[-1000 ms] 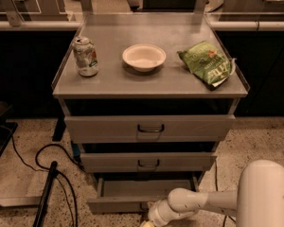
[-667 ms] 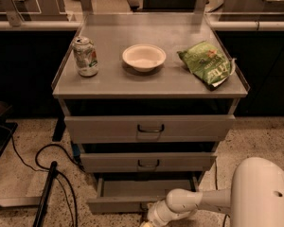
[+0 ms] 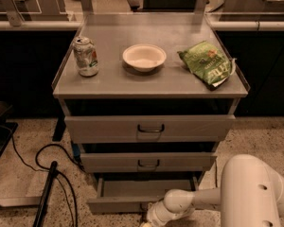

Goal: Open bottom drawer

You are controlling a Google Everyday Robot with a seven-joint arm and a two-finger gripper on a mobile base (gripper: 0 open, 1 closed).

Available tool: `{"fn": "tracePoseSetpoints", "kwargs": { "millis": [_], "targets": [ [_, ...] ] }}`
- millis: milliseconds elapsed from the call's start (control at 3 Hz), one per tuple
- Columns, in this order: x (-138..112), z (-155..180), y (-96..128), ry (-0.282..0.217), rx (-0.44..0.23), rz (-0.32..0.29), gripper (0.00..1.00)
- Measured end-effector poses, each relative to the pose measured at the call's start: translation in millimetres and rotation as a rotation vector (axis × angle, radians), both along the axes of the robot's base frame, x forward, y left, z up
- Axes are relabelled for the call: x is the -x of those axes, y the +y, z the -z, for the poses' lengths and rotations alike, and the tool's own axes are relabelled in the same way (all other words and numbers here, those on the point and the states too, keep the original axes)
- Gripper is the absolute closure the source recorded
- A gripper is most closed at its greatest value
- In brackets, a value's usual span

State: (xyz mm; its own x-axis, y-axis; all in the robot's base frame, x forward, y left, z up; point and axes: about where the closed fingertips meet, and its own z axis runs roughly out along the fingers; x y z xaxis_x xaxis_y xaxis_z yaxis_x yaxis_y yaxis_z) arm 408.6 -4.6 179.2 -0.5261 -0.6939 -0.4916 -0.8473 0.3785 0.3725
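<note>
The bottom drawer is the lowest of three grey drawers in the cabinet. It stands pulled out, and its shallow grey tray shows. Its handle is hidden behind my arm. My gripper is at the drawer's front edge, at the bottom of the camera view, mostly cut off by the frame. My white arm reaches in from the lower right.
The middle drawer and top drawer sit above, each slightly out, with dark bar handles. On the cabinet top stand a can, a white bowl and a green chip bag. Black cables lie on the floor at left.
The bottom drawer has stayed where it was, and my arm has come down a little.
</note>
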Motion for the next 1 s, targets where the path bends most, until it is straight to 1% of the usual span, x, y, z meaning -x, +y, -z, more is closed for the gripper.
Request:
{"fn": "tracePoseSetpoints", "kwargs": {
  "millis": [333,667,1000],
  "targets": [
    [0.1,-2.3,-0.2,0.002,0.002,0.000,0.00],
    [21.9,-5.9,3.2,0.055,-0.010,-0.026,0.00],
    [48.2,-18.5,9.1,0.119,-0.030,-0.044,0.00]
  ]
}}
